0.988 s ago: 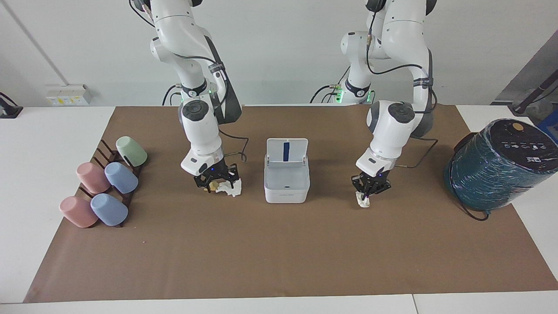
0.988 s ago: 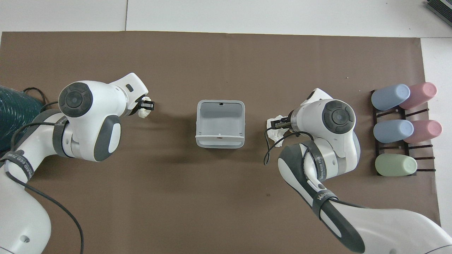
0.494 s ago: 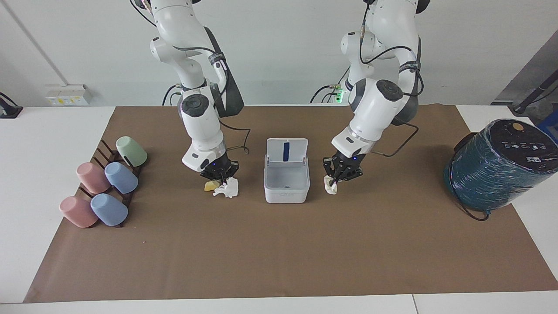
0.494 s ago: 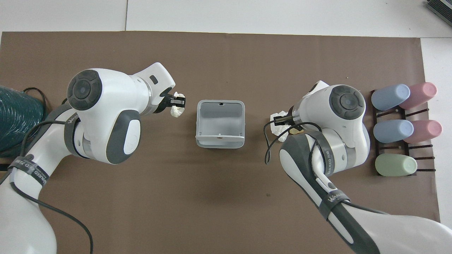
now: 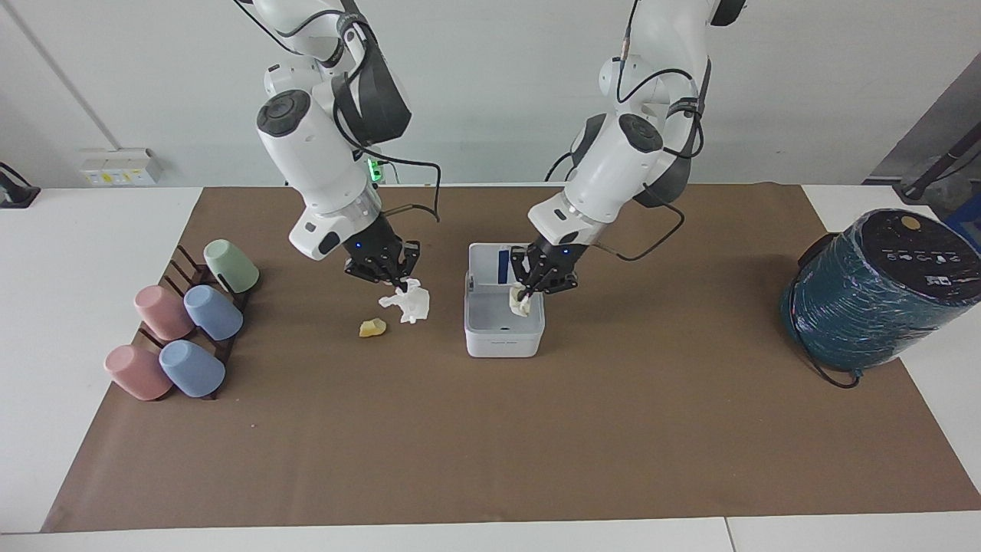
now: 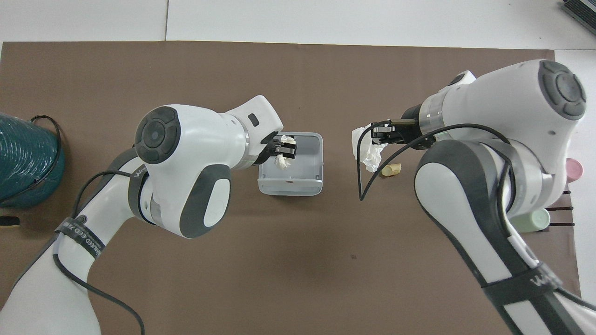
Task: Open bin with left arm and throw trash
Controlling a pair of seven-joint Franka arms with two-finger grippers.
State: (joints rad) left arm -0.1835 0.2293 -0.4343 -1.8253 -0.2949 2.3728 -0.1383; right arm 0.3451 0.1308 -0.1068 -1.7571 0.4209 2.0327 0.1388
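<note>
Small white square plastic bin (image 5: 503, 326) with grey rim sits mid-counter on the brown paper mat (image 5: 490, 445), lid up, blue strip on the lid's inside visible in the facing view. Interior looks bare apart from what hangs over it.

Left claw (image 5: 525, 292) is over the open bin, toward the left arm's side of its opening, fingertips pinched on a small cream-white paper wad (image 5: 520, 301). In the overhead view the same wad (image 6: 282, 160) hangs under the claw (image 6: 289, 150) inside the bin's (image 6: 318, 158) outline. Wad is in the air, above the bin's floor; whether it touches the wall cannot be told.

Right claw (image 5: 398, 284) is raised over the mat beside the bin, toward the right arm's end of the counter. It is closed tight on a crumpled white tissue wad (image 5: 408, 302), which dangles below the fingertips, clear of the mat. Overhead shows the tissue (image 6: 367, 148) at the claw (image 6: 375, 135) tip.

Small yellow-tan scrap (image 5: 372, 328) lies on the mat, just beside and under the hanging tissue, untouched; also seen overhead (image 6: 390, 170).

Toward the right arm's end: dark wire rack (image 5: 201, 307) with pastel plastic cups lying on their sides, one green (image 5: 230, 265), two pink (image 5: 162, 312), two blue (image 5: 212, 312). Toward the left arm's end: big teal wrapped cylinder (image 5: 877, 290) on the mat's edge, black cable around its base.
</note>
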